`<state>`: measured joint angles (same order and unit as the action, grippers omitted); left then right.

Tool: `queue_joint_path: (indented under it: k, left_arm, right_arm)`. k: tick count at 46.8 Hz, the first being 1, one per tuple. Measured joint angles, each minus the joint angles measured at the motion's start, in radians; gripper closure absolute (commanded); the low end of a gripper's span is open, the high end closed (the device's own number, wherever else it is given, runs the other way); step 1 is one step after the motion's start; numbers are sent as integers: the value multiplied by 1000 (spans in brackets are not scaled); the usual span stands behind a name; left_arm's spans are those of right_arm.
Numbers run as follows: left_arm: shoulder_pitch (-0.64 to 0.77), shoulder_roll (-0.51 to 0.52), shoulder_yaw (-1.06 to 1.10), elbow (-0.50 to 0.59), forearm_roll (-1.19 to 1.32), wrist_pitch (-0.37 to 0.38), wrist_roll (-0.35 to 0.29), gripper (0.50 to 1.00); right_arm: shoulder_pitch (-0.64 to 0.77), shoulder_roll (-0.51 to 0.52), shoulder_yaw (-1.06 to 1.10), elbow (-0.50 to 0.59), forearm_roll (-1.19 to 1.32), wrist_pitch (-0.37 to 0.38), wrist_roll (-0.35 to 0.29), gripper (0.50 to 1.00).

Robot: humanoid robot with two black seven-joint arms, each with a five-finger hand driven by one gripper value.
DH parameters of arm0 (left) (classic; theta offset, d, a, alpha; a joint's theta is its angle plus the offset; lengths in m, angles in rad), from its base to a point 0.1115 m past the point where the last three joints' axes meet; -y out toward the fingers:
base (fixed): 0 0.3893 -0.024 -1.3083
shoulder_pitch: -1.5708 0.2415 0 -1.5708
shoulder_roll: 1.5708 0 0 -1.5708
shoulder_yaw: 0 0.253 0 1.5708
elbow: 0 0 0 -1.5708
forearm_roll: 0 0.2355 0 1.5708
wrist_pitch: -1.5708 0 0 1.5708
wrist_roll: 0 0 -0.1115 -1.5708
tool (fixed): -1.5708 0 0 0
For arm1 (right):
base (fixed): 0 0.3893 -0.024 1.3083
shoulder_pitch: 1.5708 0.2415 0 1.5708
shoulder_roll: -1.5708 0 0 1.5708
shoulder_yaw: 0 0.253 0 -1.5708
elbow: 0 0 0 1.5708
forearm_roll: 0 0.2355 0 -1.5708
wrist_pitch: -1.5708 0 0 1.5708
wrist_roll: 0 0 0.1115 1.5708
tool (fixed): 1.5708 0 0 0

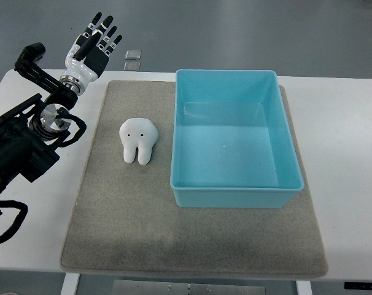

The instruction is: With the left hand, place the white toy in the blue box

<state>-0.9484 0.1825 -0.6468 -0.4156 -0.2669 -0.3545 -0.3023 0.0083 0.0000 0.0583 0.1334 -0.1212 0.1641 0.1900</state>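
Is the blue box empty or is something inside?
Empty. Only the bare bottom of the blue box shows; the white toy lies outside, on the mat.

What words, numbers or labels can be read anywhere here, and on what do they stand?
None can be read.
White toy: two dark dots only, no lettering.
Blue box: plain, no label or print.
Grey mat: plain.
Left hand and its arm: no marking legible.
Small clear items at the table's far edge: too small to tell whether they bear any print.
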Motion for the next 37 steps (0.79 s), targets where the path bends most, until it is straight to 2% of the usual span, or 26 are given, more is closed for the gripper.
queue_joint_path:
  k: [13,23,37]
  left_arm:
    - [2,2,-7,4,-2,1,-4,508]
    - [16,2,-120,0,1,1,-3,508]
    - [15,5,-103,-7,35,8,5,521]
  right_arm:
    - [0,0,0,0,0,0,-1,564]
    - [0,0,0,0,0,0,0,564]
    - [1,0,0,0,0,0,0,564]
